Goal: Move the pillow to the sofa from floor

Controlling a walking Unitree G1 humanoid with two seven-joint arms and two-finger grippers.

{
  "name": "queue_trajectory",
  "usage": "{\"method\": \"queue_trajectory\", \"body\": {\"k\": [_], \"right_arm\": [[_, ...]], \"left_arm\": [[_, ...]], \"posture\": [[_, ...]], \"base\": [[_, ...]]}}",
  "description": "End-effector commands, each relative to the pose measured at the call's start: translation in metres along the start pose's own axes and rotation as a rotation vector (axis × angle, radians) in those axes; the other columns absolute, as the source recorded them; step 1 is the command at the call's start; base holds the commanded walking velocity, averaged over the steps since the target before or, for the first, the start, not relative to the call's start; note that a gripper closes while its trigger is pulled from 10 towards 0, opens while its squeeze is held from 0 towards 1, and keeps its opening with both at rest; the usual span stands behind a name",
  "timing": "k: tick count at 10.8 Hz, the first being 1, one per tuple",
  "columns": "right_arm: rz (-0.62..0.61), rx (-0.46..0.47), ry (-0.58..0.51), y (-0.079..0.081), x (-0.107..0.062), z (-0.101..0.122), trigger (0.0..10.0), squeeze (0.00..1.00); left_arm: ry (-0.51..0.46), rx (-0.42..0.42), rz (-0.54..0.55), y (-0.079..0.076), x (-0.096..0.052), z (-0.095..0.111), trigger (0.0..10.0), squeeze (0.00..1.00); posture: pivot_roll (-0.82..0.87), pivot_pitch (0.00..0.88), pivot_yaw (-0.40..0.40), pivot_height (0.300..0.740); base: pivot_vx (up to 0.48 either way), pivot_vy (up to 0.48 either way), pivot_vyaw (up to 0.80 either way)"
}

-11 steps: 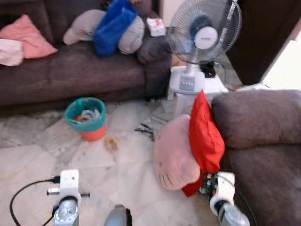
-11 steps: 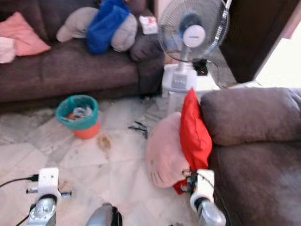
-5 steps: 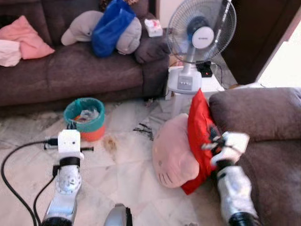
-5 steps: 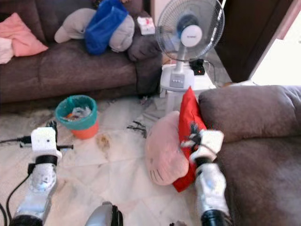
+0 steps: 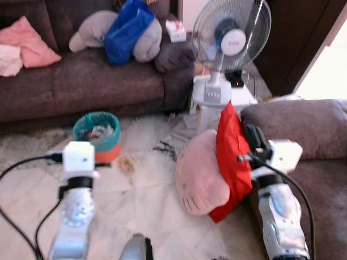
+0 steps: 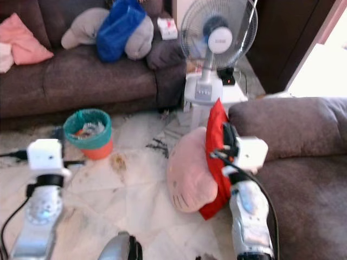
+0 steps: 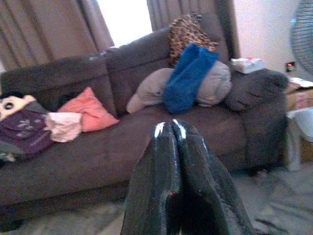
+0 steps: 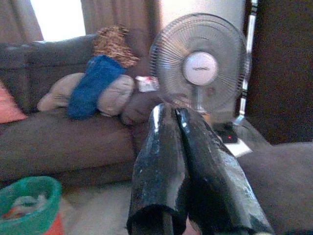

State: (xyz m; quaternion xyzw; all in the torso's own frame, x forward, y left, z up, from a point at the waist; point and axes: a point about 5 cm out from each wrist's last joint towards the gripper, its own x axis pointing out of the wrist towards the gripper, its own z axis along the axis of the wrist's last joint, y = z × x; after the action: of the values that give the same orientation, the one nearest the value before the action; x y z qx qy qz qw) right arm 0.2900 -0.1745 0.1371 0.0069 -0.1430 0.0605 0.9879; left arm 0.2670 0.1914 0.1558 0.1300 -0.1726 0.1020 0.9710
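Right claw (image 5: 250,136) closed, empty, beside upright red pillow (image 5: 232,154), long axis vertical.

Over the last second both arms come up from the bottom edge of the head views: the right gripper (image 5: 252,142), which started low beside the bottom corner of the red pillow (image 5: 232,154), now sits high against that pillow's right edge, next to the arm of the near sofa (image 5: 303,127), fingers pressed together. The left gripper (image 7: 172,128) rises too, from low over the floor (image 5: 146,189) to just in front of the teal bin (image 5: 97,130), its fingers closed on nothing. The pink pillow (image 5: 198,173) and the red one keep their lean, shifting in frame with slight camera movement.
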Motion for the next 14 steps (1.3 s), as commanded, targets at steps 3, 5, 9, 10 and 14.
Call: {"method": "queue_trajectory", "body": {"k": [3, 5, 9, 10, 14], "right_arm": [[0.015, -0.005, 0.065, 0.004, -0.0046, -0.0005, 10.0, 0.0], [0.014, 0.008, 0.069, 0.0072, -0.0068, 0.0017, 10.0, 0.0], [0.005, -0.001, 0.09, 0.004, -0.0083, 0.0025, 10.0, 0.0], [0.001, 0.002, 0.099, 0.003, -0.0084, 0.0012, 10.0, 0.0], [0.011, -0.001, 0.115, 0.0042, -0.0062, 0.0004, 10.0, 0.0]], "left_arm": [[0.041, 0.033, -0.052, -0.0025, -0.0083, 0.0029, 10.0, 0.0], [0.052, 0.036, -0.062, -0.0037, -0.0068, 0.0054, 10.0, 0.0], [0.081, 0.032, -0.075, -0.0053, -0.0058, 0.0024, 10.0, 0.0], [0.087, 0.034, -0.079, -0.0055, -0.0058, 0.0016, 10.0, 0.0], [0.109, 0.037, -0.078, -0.0043, -0.0068, -0.0012, 10.0, 0.0]], "posture": [[0.04, 0.076, -0.006, 0.663], [0.04, 0.066, -0.006, 0.663], [0.04, 0.083, -0.008, 0.663], [0.04, 0.086, -0.009, 0.663], [0.04, 0.104, -0.015, 0.663]], "base": [[0.0, 0.0, 0.0], [0.0, 0.0, 0.0], [0.0, 0.0, 0.0], [0.0, 0.0, 0.0], [0.0, 0.0, 0.0]]}}
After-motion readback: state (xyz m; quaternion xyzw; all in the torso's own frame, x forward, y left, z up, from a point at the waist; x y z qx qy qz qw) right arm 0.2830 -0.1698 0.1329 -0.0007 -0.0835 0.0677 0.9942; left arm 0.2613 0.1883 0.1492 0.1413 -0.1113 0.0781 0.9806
